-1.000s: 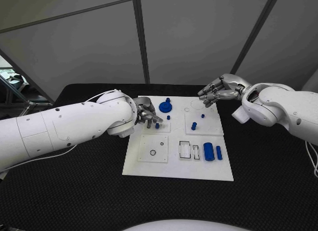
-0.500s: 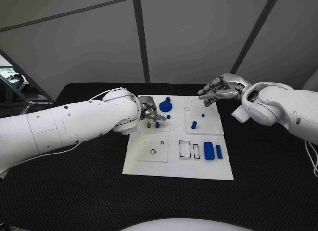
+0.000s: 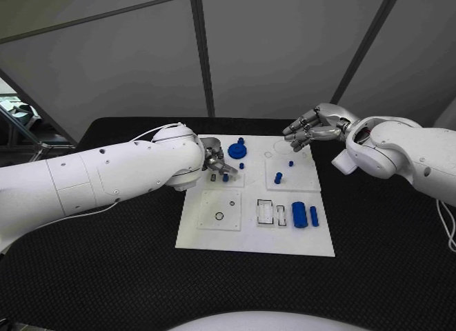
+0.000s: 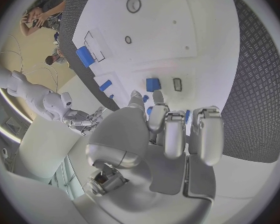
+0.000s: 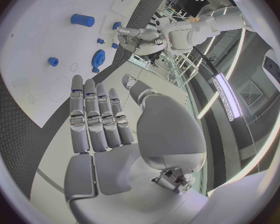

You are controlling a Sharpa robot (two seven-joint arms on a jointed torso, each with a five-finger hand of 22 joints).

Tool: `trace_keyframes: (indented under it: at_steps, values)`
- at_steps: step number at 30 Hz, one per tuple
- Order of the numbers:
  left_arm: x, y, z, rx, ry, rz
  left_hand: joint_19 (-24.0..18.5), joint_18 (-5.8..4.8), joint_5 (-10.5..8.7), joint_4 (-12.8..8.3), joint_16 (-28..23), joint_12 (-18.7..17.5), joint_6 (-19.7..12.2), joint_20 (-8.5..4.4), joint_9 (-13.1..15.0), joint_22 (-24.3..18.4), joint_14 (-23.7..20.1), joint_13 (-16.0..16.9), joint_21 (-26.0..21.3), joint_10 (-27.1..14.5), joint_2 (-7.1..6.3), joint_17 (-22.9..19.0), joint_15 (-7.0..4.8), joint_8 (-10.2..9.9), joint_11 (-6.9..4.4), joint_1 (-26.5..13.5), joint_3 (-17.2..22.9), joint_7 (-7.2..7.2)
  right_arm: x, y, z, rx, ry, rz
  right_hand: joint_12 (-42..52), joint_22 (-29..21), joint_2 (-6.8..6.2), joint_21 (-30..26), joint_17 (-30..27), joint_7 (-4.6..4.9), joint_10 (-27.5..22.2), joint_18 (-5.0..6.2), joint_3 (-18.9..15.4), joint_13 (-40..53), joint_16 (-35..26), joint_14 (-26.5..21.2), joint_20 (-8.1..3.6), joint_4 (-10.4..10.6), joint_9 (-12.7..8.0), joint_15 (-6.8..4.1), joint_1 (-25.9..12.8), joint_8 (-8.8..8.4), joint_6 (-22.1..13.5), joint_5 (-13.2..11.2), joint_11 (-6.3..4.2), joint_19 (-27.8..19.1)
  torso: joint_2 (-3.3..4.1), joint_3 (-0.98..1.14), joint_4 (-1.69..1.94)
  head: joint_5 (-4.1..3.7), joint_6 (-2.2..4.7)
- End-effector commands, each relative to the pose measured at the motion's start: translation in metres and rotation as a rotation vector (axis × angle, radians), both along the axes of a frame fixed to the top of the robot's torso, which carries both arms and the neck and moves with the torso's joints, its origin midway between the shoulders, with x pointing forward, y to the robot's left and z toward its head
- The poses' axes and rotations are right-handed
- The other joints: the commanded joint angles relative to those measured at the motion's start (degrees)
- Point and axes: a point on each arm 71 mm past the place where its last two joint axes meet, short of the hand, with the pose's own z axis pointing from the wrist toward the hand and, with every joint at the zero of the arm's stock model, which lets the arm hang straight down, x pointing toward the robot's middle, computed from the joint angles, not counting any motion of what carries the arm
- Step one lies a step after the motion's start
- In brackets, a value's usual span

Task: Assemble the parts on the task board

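The white task board lies in the middle of the black table. My left hand hovers over its back left part with its fingers loosely curled and nothing between them. A small blue piece stands just in front of the fingertips, beside a narrow slot; whether they touch it I cannot tell. A round blue gear sits behind the hand. My right hand floats above the board's back right corner, fingers straight and side by side, thumb apart, holding nothing.
On the board's right half stand blue pegs and, nearer the front, a blue cylinder beside a blue bar. A ring-shaped hole and rectangular slots mark the front half. Black table surrounds the board.
My left hand has shifted slightly to the right, close to the small blue piece, which stays where it was. The right hand has barely moved.
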Motion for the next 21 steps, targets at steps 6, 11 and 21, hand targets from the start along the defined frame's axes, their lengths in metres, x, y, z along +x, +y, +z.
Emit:
trace_keyframes:
  at_steps: [6, 11, 21]
  values:
    - [0.0002, 0.0044, -0.0056, 0.079, 0.046, -0.002, 4.32, -2.17, 0.4, 0.16, 0.13, -0.61, 0.52, -0.43, -1.04, 12.18, 6.14, -0.4, 1.01, -0.33, -0.52, 15.03, -0.48, -1.42, 0.02, 0.12, 0.21, 0.17, 0.0, 0.0013, 0.0012, 0.002, -0.002, 0.009, -0.11, -0.05, 0.35, -0.34, -0.05, 0.15, -0.37, 0.19, -0.24, 0.04, -0.06, -0.4, 0.0, 0.01, 0.05, 0.0, -0.05, -0.03, 0.25, 0.29, 0.05, 0.41, -0.01, -0.03, 0.1, -0.08, -0.23]
    - [0.0, 0.0027, -0.0064, 0.082, 0.049, -0.006, 4.42, -2.21, 0.39, 0.13, 0.13, -0.69, 0.7, -0.43, -1.27, 12.33, 6.14, -0.49, 1.15, -0.32, -0.77, 15.03, -0.47, -1.71, 0.03, 0.14, 0.18, 0.19, 0.0, 0.0021, 0.0012, 0.003, -0.002, 0.01, -0.11, -0.05, 0.35, -0.34, -0.05, 0.15, -0.37, 0.19, -0.24, 0.04, -0.06, -0.4, 0.0, 0.01, 0.05, 0.0, -0.05, -0.03, 0.25, 0.29, 0.05, 0.41, 0.01, -0.05, 0.04, -0.06, -0.28]
    - [0.0005, 0.0002, -0.0065, 0.068, 0.047, -0.003, 4.49, -2.25, 0.41, 0.12, 0.13, -0.78, 0.87, -0.43, -1.4, 12.46, 6.14, -0.6, 1.27, -0.37, -0.77, 15.03, -0.46, -1.86, 0.03, 0.19, 0.27, 0.18, 0.0001, 0.0026, 0.0012, 0.003, -0.001, 0.011, -0.11, -0.05, 0.35, -0.34, -0.05, 0.15, -0.37, 0.19, -0.24, 0.04, -0.06, -0.4, 0.0, 0.01, 0.05, 0.0, -0.05, -0.03, 0.25, 0.29, 0.05, 0.41, -0.03, 0.01, 0.06, -0.05, -0.46]
